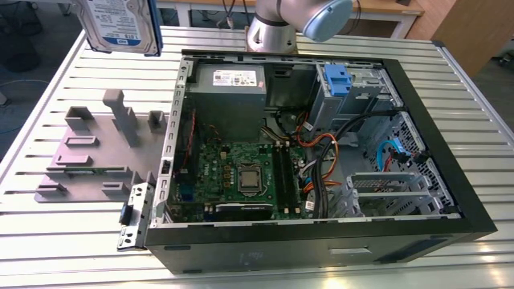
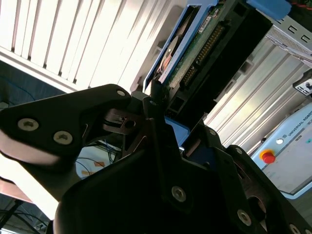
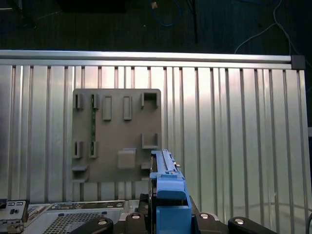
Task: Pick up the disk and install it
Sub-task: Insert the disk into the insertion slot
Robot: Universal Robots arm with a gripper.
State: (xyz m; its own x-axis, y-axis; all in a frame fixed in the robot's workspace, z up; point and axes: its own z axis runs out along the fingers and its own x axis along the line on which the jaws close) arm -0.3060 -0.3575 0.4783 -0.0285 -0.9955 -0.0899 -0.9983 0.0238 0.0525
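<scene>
The disk (image 1: 120,24) hangs high in the air at the exterior view's far left, above the table's back corner, its white-and-blue label facing the camera and a blue rail along its edge. In the second wrist view my gripper (image 2: 168,105) is shut on the disk (image 2: 195,53), whose green circuit board and connector edge show. The first wrist view looks down along the blue rail of the disk (image 3: 168,187), which is clamped in my gripper (image 3: 168,219) above the grey plastic stand (image 3: 117,134).
An open computer case (image 1: 449,198) lies on the slatted metal table (image 1: 48,241), showing its motherboard (image 1: 241,174), grey power-supply box (image 1: 229,90) and a drive cage with a blue latch (image 1: 337,78). The grey stand (image 1: 96,150) lies left of the case. The arm's base (image 1: 273,33) stands behind.
</scene>
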